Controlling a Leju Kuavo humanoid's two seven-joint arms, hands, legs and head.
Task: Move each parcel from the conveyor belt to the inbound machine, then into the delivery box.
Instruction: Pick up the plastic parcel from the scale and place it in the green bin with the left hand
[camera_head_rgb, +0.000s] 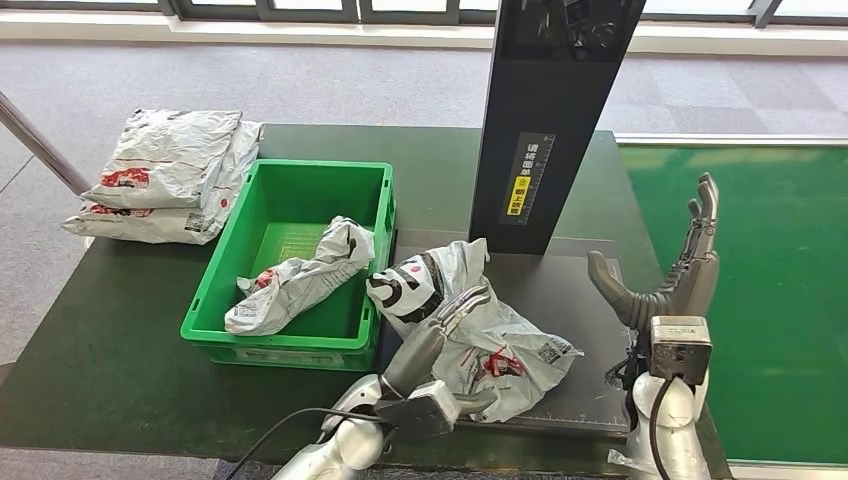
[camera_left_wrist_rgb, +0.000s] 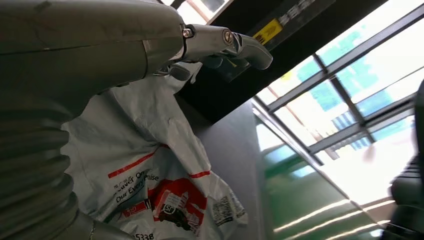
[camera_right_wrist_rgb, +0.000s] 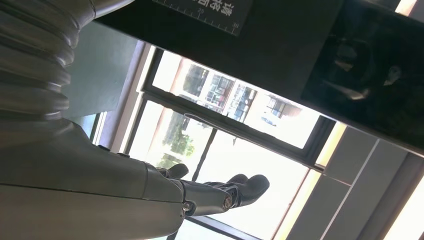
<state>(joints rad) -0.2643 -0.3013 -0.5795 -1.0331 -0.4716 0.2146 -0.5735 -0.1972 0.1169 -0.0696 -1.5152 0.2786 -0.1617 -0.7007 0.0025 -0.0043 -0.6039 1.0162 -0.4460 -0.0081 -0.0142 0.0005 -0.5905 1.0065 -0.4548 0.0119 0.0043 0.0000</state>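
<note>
The left hand is moving over the grey parcel, which lies on the inbound machine's dark platform; whether its fingers grip the parcel, I cannot tell. The right hand is raised with fingers spread, holding nothing. Another parcel lies in the green box, and more parcels are stacked at the far left.

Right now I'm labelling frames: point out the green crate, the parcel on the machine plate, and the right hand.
green crate (camera_head_rgb: 215, 290), head view, left wall.
parcel on the plate (camera_head_rgb: 520, 350), head view, printed middle.
right hand (camera_head_rgb: 672, 275), head view, palm.
</note>
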